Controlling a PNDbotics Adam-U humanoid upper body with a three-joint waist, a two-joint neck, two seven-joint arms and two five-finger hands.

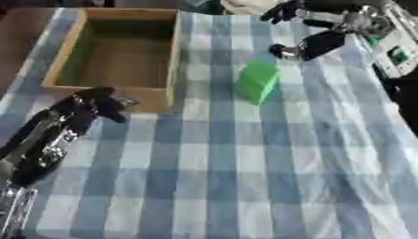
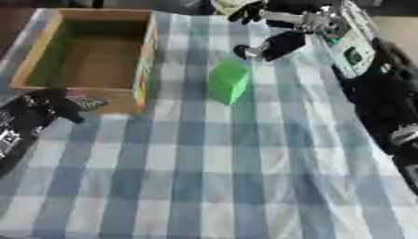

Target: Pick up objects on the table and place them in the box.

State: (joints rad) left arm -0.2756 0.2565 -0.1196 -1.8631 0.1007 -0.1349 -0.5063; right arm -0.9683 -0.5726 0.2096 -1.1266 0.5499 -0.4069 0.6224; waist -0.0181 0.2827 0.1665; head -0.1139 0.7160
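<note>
Blue-checked tablecloth [image 1: 245,177] carries a green block [image 1: 258,80] and cardboard box [image 1: 119,49]; left hand [image 1: 94,106] curled empty, right hand [image 1: 306,46] open.

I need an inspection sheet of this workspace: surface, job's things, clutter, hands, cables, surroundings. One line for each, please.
Surface: table under a blue and white checked cloth, lying flat.
Job's things: green block on the cloth, right of the box, touching nothing; cardboard box open at far left, nothing seen inside.
Clutter: nothing seen on the cloth.
Hands: left hand at the box's near corner, fingers curled, holding nothing; right hand beyond the block, apart from it, grip cannot be told.
Cables: nothing seen.
Surroundings: the right arm's white section with green parts at the far right edge; a small colourful patch on the box's near wall.
</note>
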